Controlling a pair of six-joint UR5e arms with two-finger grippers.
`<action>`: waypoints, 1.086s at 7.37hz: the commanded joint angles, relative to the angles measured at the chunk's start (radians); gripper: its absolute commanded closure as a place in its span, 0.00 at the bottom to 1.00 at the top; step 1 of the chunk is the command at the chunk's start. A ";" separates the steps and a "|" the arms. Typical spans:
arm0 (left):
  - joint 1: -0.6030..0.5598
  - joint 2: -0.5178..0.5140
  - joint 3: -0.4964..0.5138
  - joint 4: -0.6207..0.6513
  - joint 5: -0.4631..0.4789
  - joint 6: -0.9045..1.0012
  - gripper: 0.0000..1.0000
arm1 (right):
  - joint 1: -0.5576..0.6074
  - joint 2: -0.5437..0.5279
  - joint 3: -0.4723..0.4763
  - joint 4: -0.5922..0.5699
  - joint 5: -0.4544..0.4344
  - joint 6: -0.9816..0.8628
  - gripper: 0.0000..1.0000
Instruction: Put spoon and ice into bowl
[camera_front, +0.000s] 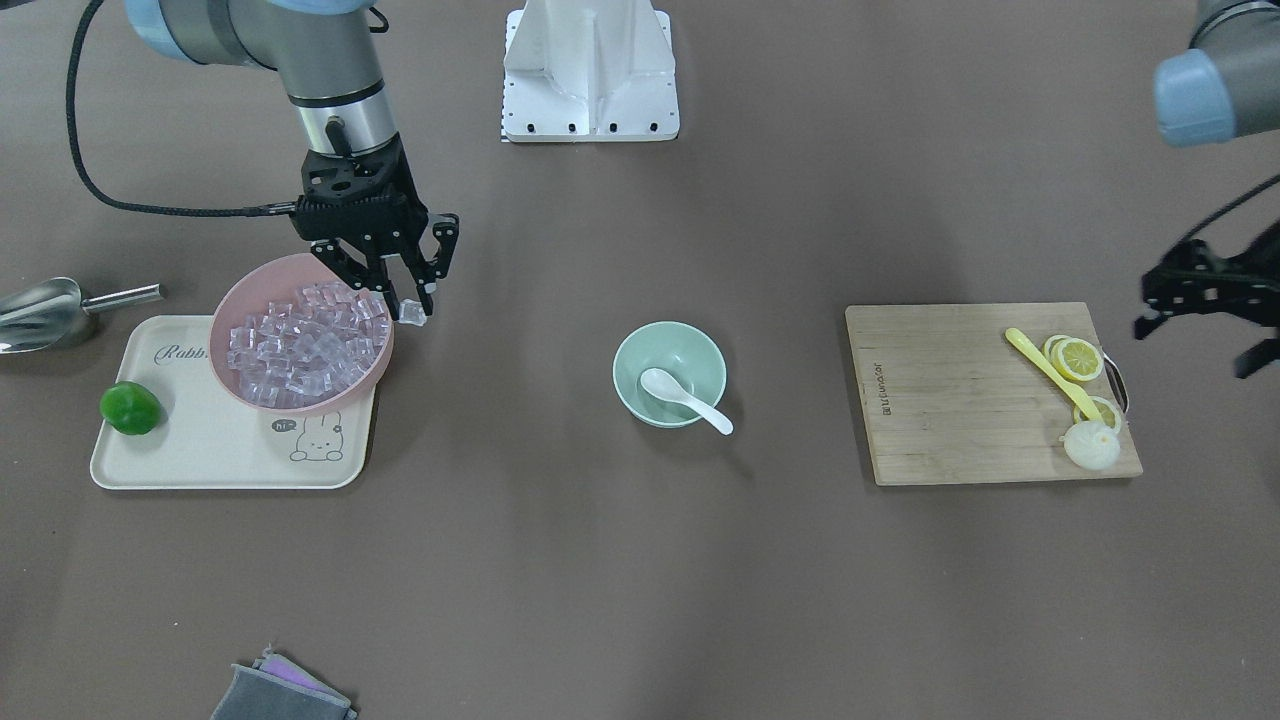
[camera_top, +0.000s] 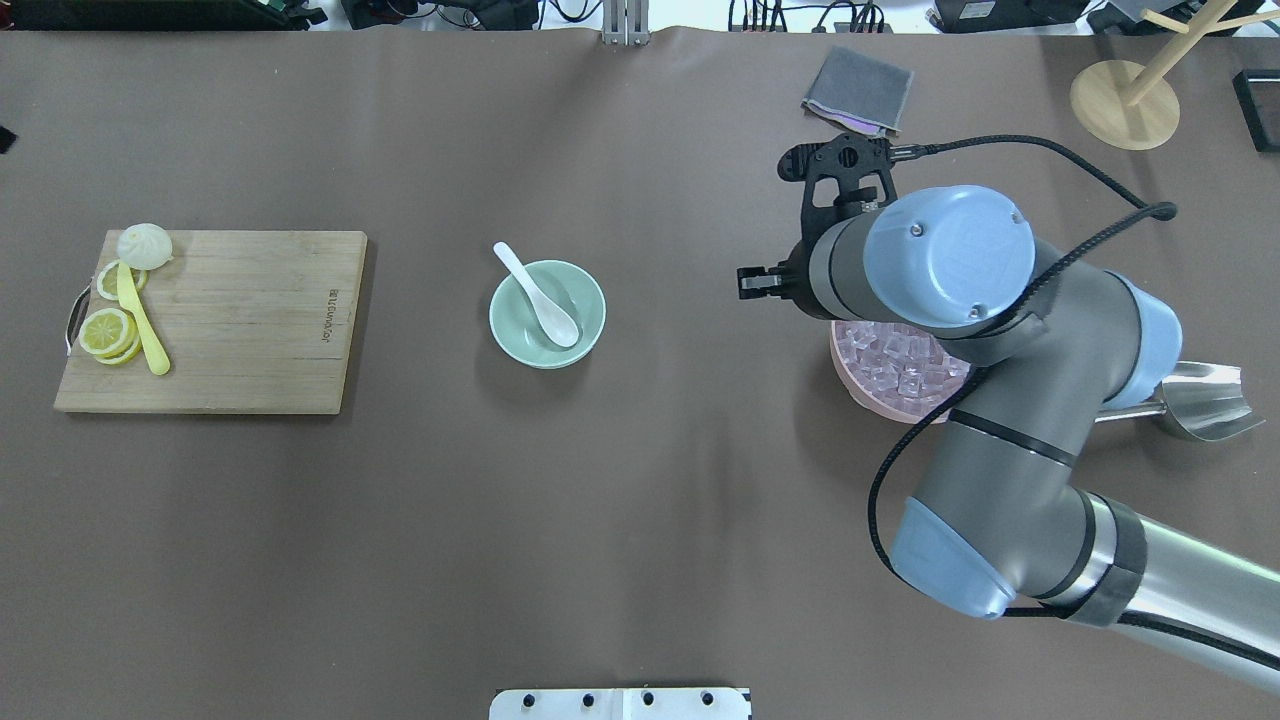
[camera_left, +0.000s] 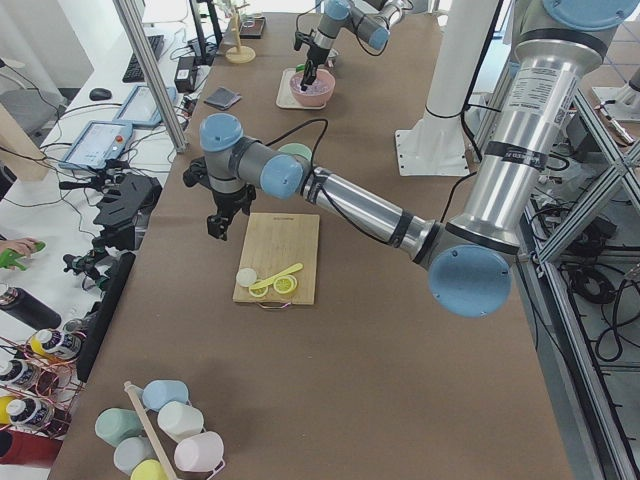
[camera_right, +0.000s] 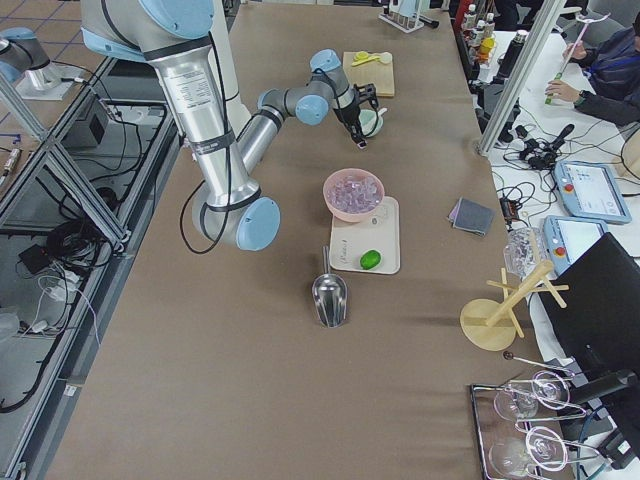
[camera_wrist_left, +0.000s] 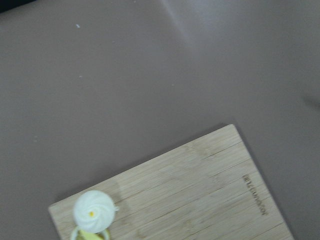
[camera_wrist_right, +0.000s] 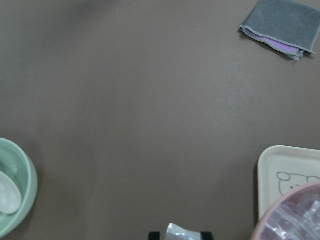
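The mint-green bowl (camera_front: 670, 345) stands mid-table with the white spoon (camera_front: 685, 398) lying in it, handle over the rim; both also show in the overhead view, bowl (camera_top: 520, 335) and spoon (camera_top: 540, 297). My right gripper (camera_front: 410, 305) is shut on one clear ice cube (camera_front: 412, 313), held just off the rim of the pink bowl (camera_front: 250, 290) of ice cubes, on the side toward the mint bowl. The right wrist view shows the cube (camera_wrist_right: 181, 233) between the fingertips and the mint bowl (camera_wrist_right: 27, 185) at its left edge. My left gripper (camera_front: 1195, 348) hangs open and empty beside the cutting board.
A cream tray (camera_front: 200, 450) carries the pink bowl and a green lime (camera_front: 130, 408). A metal scoop (camera_front: 40, 312) lies beside the tray. A wooden cutting board (camera_front: 950, 400) holds lemon slices (camera_front: 1078, 358), a yellow utensil (camera_front: 1045, 368) and a white bun (camera_front: 1090, 445). A grey cloth (camera_front: 280, 690) lies at the near edge.
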 joint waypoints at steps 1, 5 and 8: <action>-0.147 0.044 0.171 0.031 0.001 0.243 0.01 | -0.025 0.116 -0.077 0.000 -0.005 0.068 1.00; -0.250 0.136 0.245 0.016 -0.007 0.231 0.01 | -0.134 0.363 -0.359 0.007 -0.107 0.193 1.00; -0.254 0.150 0.247 0.016 -0.004 0.230 0.01 | -0.187 0.507 -0.556 0.015 -0.156 0.268 1.00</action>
